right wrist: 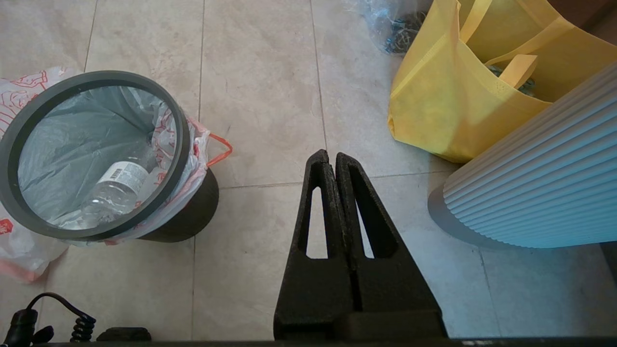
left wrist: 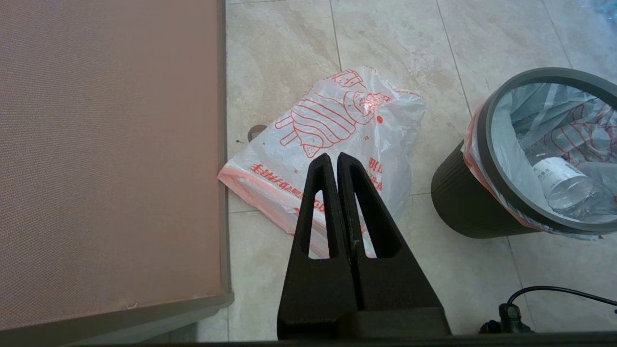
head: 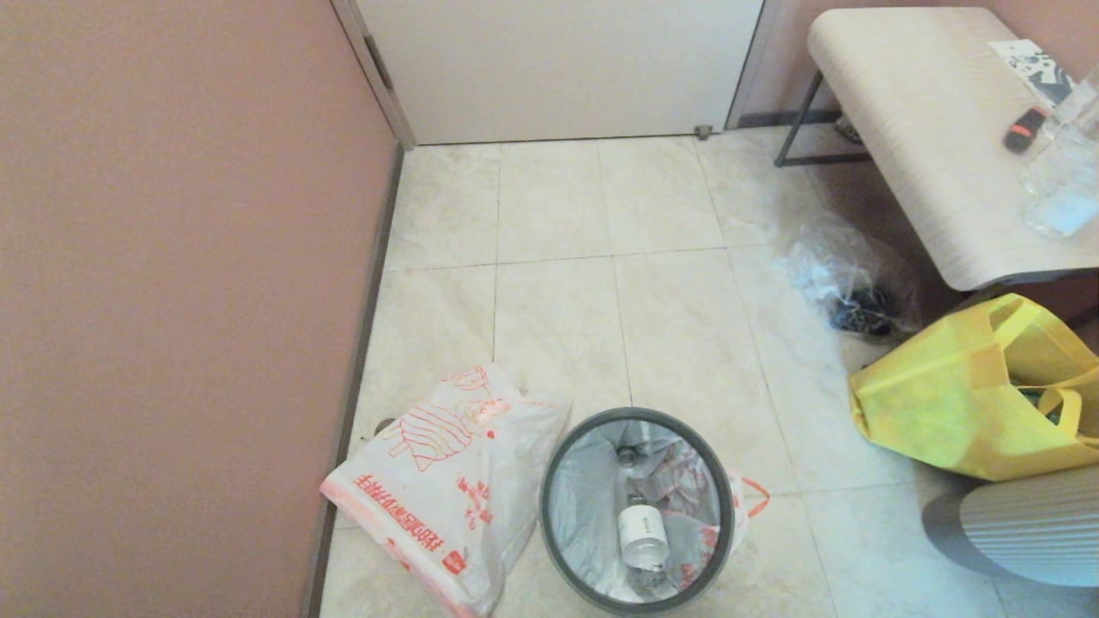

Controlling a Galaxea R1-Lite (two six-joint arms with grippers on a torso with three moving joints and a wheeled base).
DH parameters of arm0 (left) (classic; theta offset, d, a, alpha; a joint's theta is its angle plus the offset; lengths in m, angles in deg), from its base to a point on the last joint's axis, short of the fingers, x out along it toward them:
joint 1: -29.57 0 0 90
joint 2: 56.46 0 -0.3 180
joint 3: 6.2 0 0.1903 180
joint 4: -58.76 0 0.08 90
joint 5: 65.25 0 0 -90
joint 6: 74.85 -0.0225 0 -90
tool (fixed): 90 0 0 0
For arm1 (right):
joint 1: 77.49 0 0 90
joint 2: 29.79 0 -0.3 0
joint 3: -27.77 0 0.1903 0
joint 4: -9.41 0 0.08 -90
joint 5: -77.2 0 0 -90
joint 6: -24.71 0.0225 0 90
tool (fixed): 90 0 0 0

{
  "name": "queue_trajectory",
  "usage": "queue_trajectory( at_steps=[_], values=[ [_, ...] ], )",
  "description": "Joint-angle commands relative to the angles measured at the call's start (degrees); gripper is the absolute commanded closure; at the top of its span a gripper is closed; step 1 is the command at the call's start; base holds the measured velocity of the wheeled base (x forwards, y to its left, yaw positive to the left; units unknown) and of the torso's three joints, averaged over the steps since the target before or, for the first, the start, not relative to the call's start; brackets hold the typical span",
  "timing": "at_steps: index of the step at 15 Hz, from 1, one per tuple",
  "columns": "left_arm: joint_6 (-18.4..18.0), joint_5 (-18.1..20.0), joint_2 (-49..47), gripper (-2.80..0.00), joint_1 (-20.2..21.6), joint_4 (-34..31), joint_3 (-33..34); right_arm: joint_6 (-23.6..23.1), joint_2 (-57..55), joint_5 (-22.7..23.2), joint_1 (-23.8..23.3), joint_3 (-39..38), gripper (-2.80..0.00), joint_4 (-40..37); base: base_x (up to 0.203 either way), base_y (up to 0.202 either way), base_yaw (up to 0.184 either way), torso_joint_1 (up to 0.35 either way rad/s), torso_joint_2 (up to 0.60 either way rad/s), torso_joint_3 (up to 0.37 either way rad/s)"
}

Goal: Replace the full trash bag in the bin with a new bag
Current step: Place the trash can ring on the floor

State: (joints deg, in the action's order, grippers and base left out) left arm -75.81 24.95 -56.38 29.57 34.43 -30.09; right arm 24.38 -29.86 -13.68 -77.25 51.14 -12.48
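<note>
The black bin (head: 544,515) stands on the tiled floor near the bottom of the head view, its dark grey hoop rim (left wrist: 487,159) clamping the full trash bag (head: 584,506) that lines it. A clear plastic bottle (head: 642,534) lies inside, and an orange handle (right wrist: 219,149) hangs over the bin's side. The new bag (head: 446,489) lies limp and flat on the floor between the bin and the wall. My left gripper (left wrist: 336,156) hovers shut and empty above the new bag. My right gripper (right wrist: 332,154) hovers shut and empty over bare tiles to the right of the bin (right wrist: 193,212).
A pink wall (head: 172,300) runs along the left. A yellow fabric tote (head: 944,403), a clear plastic bag with dark items (head: 850,283) and a white ribbed object (head: 1030,524) sit to the right. A pale table (head: 927,129) stands at the back right.
</note>
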Motion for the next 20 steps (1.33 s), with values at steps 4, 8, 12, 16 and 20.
queue_trajectory(
  at_steps=[4,8,12,16,20],
  values=[
    [0.0,-0.08,-0.07,0.0,0.0,0.0,0.0,-0.02,-0.01,0.0,0.02,-0.62,0.0,0.02,0.0,0.0,0.0,0.0,0.0,0.0],
    [0.0,-0.02,-0.07,0.0,0.0,0.0,0.0,-0.2,-0.01,0.0,0.02,-0.53,0.0,-0.24,0.0,0.0,0.0,0.0,0.0,0.0],
    [0.0,-0.02,-0.07,0.0,0.0,0.0,0.0,-3.49,-0.48,-0.34,0.01,3.91,0.0,-0.8,0.0,0.0,0.0,0.0,0.0,0.0],
    [0.0,-0.02,-0.07,0.0,0.0,0.0,0.0,-4.32,-8.46,-0.08,0.0,12.99,0.0,-3.66,0.0,0.0,0.0,0.0,0.0,0.0],
    [0.0,-0.02,-0.07,0.0,0.0,0.0,0.0,-4.97,-26.55,1.15,0.04,22.29,0.0,-4.02,0.0,0.0,0.0,0.0,0.0,0.0]
  ],
)
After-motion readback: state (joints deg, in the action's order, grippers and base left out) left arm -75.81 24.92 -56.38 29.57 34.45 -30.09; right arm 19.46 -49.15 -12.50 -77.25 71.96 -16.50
